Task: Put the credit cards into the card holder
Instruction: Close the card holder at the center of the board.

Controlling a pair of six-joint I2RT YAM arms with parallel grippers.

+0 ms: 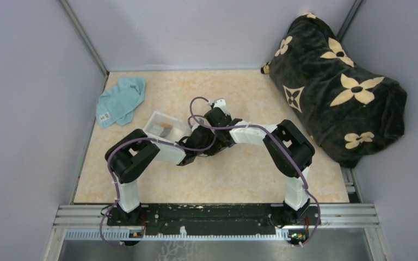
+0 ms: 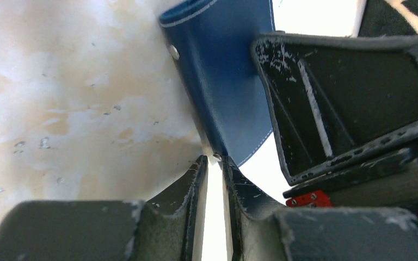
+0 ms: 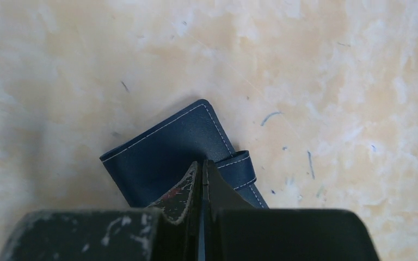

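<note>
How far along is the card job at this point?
Done: nothing that shows; no card is visible in the card holder. In hand: both arms are at the card holder, the right pincer shut with its tips over it, the left pincer nearly closed at its raised edge; whether either grips it is unclear. Left: the credit cards lie in the clear tray, not yet slotted.

Lab: grey panel walls (image 1: 27,81), alu rail (image 1: 348,215)

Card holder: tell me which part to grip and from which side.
Pinch the stitched edge beside the strap of the card holder, coming in from that edge. It is thin and flat, so probably only an edge fits between the fingers.
</note>
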